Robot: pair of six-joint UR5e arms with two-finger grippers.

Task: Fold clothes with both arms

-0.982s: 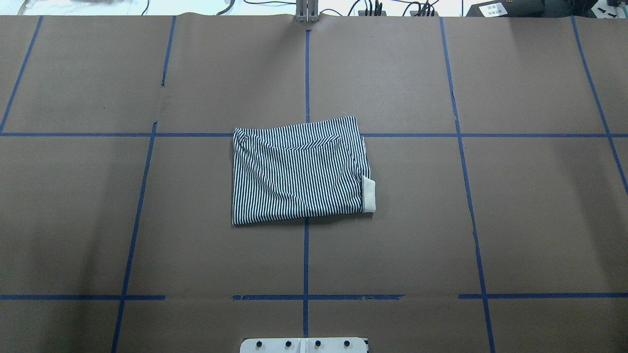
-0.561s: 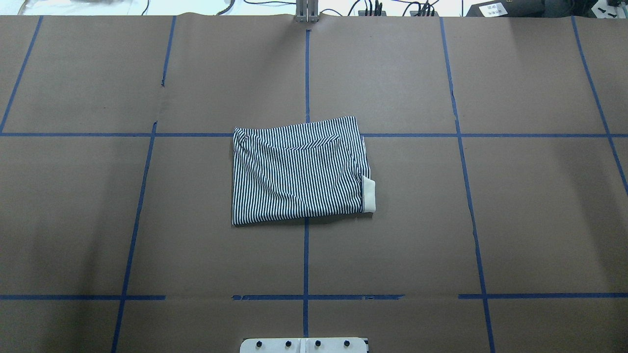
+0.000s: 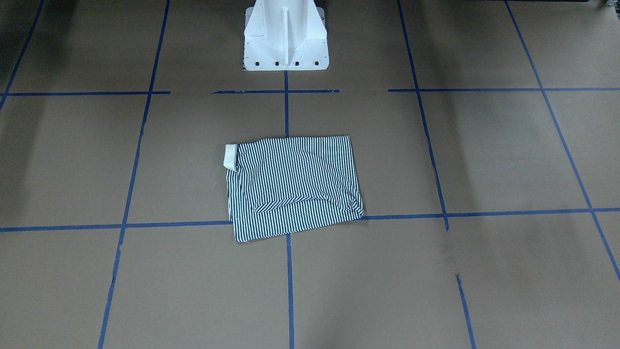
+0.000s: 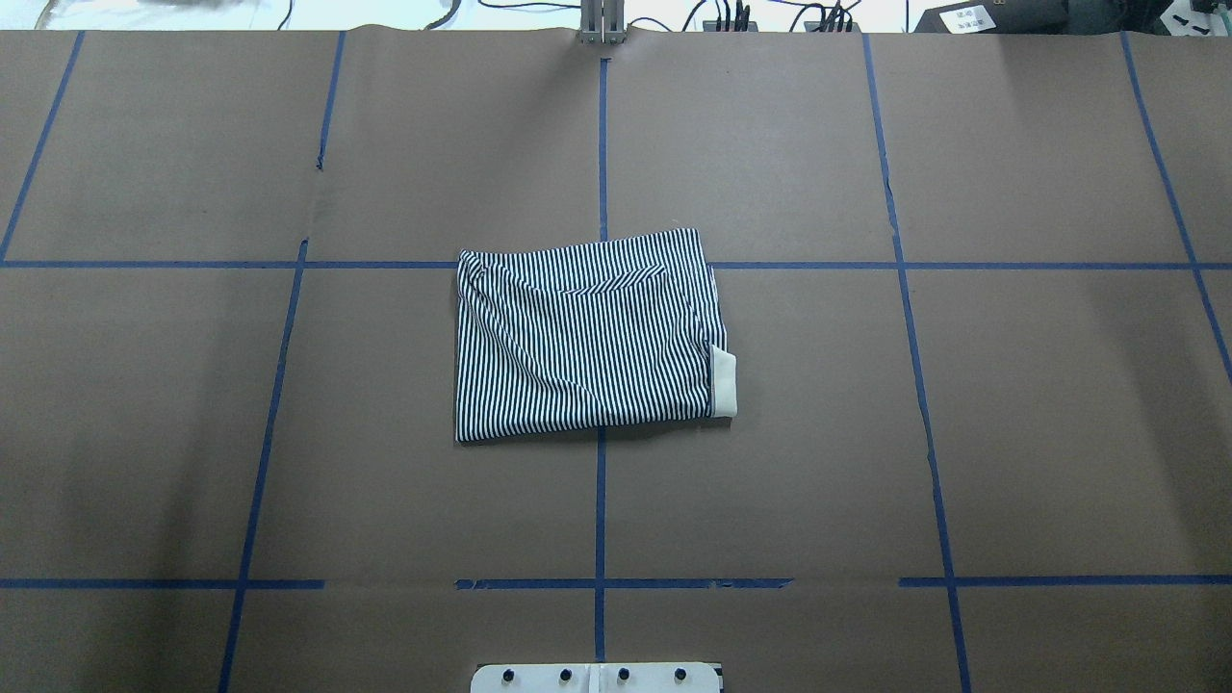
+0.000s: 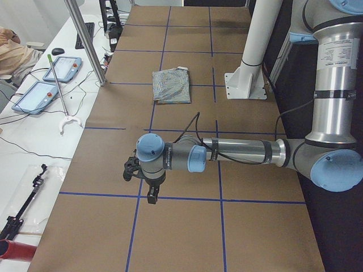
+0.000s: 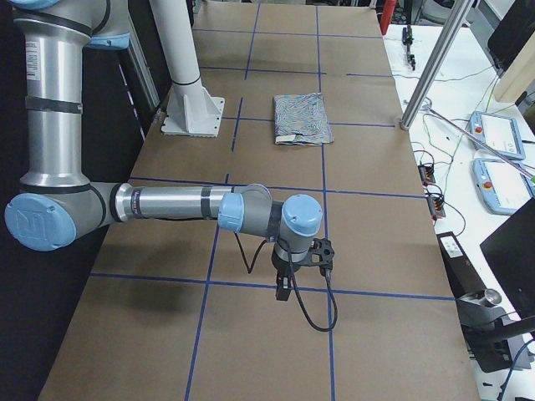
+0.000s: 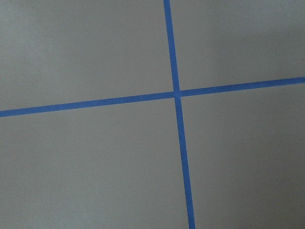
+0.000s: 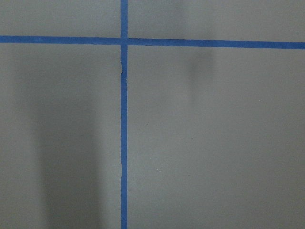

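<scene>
The clothes are one navy-and-white striped polo shirt, folded into a flat rectangle at the middle of the brown table, on a blue tape crossing. Its cream collar sticks out at one corner. The shirt also shows in the front view and small in both side views. Neither arm touches it. The left gripper hangs over bare table far out at the left end, and the right gripper over the right end. I cannot tell whether either is open or shut. Both wrist views show only brown paper and blue tape.
The white pedestal base stands at the robot's edge behind the shirt. A white bench with tablets, cables and a metal post runs along the far side. A person's arm rests there.
</scene>
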